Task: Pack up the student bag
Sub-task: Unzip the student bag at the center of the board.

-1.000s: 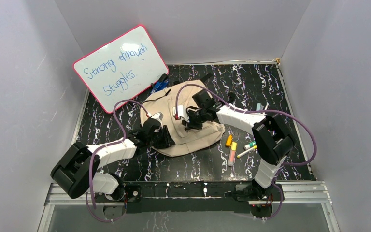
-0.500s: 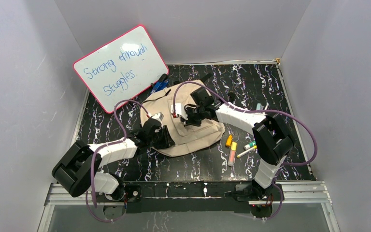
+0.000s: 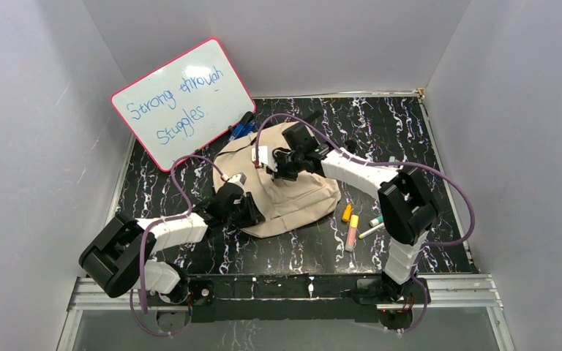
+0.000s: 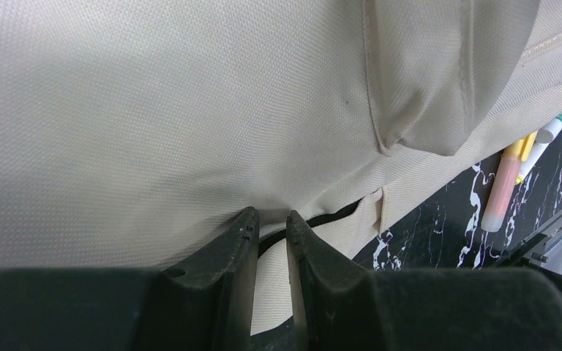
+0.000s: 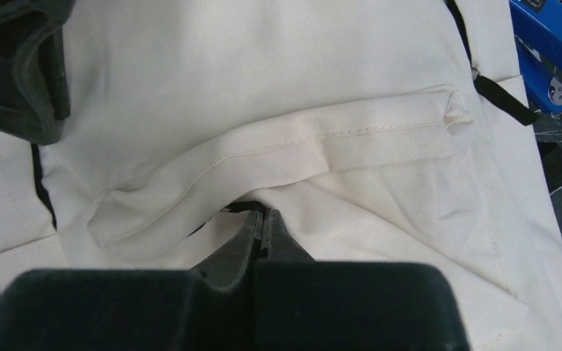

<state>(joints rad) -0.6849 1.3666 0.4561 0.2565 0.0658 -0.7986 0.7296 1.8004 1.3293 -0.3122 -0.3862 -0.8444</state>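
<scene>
A black marbled desk (image 3: 410,131) sits between grey walls. We see the beige student bag (image 3: 300,201) lying at its centre, with highlighters (image 3: 353,230) near its right side. The left claw (image 4: 271,216) presses the bag's near edge, its fingers a narrow gap apart; we cannot tell whether it grips. The right claw (image 5: 262,217) is pressed together at a small dark tab under a flap.
</scene>
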